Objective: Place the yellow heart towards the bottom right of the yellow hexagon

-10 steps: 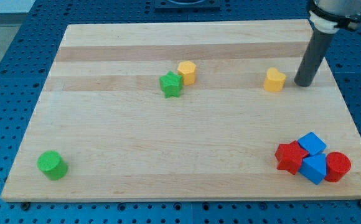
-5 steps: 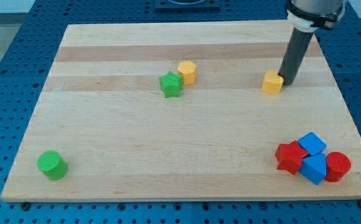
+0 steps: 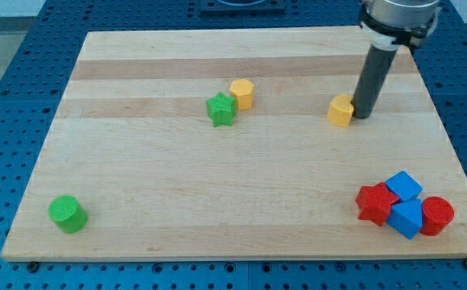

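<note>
The yellow heart [image 3: 340, 111] lies on the wooden board at the view's upper right. My tip [image 3: 361, 116] touches its right side. The yellow hexagon [image 3: 241, 93] sits near the board's top centre, well to the left of the heart. A green star [image 3: 221, 109] touches the hexagon's lower left side.
A green cylinder [image 3: 66, 213] stands at the bottom left. At the bottom right is a tight cluster: a red star [image 3: 374, 203], a blue cube, a blue triangle and a red cylinder [image 3: 436, 216]. The board's [image 3: 137, 161] right edge is close to the rod.
My tip moved left from the right of the yellow heart, met it, and pushed it a short way left and slightly down. The other blocks have not moved.
</note>
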You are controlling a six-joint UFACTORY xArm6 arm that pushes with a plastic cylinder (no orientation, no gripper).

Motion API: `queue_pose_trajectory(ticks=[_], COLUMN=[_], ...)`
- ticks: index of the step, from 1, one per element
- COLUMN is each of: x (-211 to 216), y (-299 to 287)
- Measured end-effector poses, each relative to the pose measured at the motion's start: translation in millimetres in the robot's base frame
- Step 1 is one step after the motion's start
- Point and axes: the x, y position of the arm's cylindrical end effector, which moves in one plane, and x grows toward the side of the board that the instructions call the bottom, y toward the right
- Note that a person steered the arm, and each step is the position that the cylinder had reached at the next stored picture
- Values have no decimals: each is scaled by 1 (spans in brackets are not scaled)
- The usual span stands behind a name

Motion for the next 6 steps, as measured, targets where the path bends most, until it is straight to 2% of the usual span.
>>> queue_pose_trajectory(ticks=[3,5,6], x=[29,17,8], y=[-51,-102,-100])
